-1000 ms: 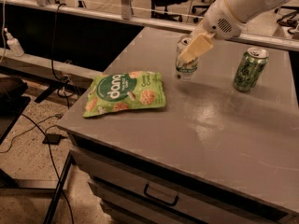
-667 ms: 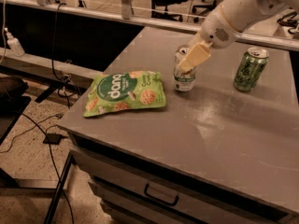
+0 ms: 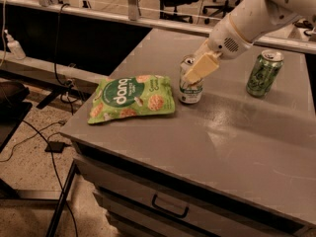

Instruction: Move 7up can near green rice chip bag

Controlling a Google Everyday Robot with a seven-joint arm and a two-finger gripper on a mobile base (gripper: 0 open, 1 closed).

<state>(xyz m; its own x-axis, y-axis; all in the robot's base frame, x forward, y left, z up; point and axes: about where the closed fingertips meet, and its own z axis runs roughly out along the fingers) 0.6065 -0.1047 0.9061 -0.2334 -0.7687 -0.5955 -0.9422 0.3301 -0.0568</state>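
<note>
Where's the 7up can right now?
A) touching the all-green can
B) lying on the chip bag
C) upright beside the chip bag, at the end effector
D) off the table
C: the 7up can stands upright beside the green rice chip bag, with the end effector opening around its upper half.

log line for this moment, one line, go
phase: placing | gripper: opening around 7up can | can: upright on table, beside green rice chip bag | green can: upright, standing apart
</note>
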